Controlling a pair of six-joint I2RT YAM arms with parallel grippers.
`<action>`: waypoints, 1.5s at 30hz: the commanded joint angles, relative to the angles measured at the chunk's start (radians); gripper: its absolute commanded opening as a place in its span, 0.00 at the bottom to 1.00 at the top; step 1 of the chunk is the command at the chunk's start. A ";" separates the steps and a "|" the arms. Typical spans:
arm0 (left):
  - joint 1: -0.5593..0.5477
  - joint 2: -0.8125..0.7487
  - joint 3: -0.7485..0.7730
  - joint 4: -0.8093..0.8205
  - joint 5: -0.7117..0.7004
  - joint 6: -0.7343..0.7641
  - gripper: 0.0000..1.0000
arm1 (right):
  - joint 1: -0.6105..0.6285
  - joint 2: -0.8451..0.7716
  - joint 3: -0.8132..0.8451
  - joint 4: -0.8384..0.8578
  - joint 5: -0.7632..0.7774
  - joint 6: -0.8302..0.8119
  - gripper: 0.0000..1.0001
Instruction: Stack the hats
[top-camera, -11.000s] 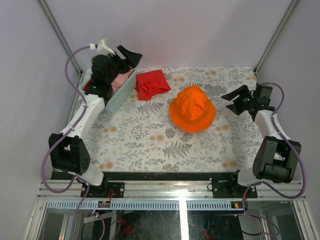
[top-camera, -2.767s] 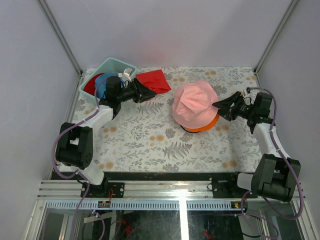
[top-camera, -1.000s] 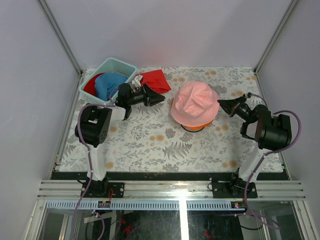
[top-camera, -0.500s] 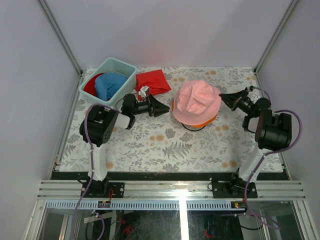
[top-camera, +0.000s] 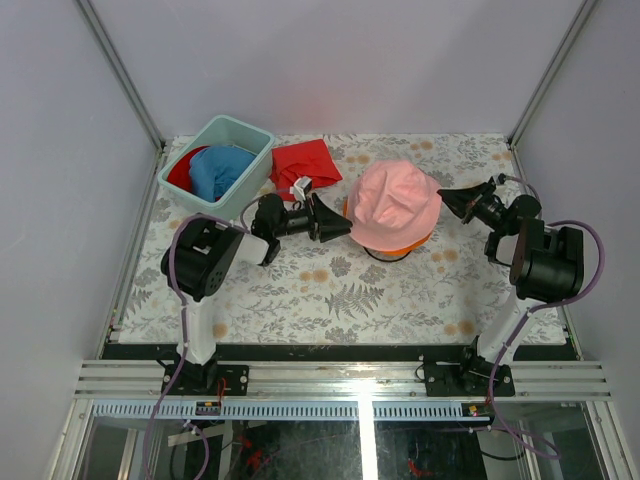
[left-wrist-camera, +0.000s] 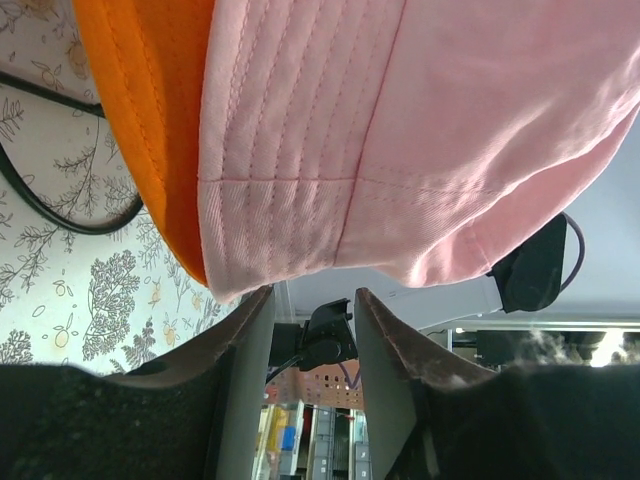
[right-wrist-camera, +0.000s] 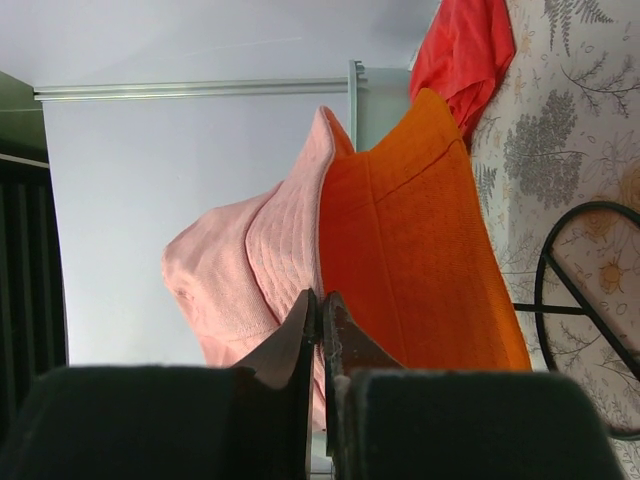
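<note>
A pink hat sits over an orange hat at the middle of the table. In the left wrist view the pink hat overlaps the orange hat just beyond my fingers. My left gripper is open at the stack's left brim, and nothing lies between its fingers. At the right brim my right gripper is shut, its tips pointing at the seam between the pink hat and the orange hat. A blue hat and a red hat lie in the bin.
A teal bin stands at the back left. A flat red cloth lies beside it, behind the left gripper. A black wire stand holds the stacked hats off the floral tabletop.
My left gripper has slid right towards the hat stack and its jaws have narrowed. The right gripper has shifted slightly back and has closed.
</note>
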 joint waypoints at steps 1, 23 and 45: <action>-0.010 -0.012 -0.039 0.065 -0.032 0.020 0.38 | -0.004 -0.067 -0.013 -0.048 0.020 -0.071 0.00; -0.021 -0.048 -0.042 -0.057 -0.122 0.151 0.39 | -0.004 -0.109 -0.037 -0.091 0.012 -0.097 0.00; -0.048 -0.030 0.027 -0.116 -0.184 0.206 0.43 | -0.004 -0.123 -0.049 -0.068 0.011 -0.070 0.00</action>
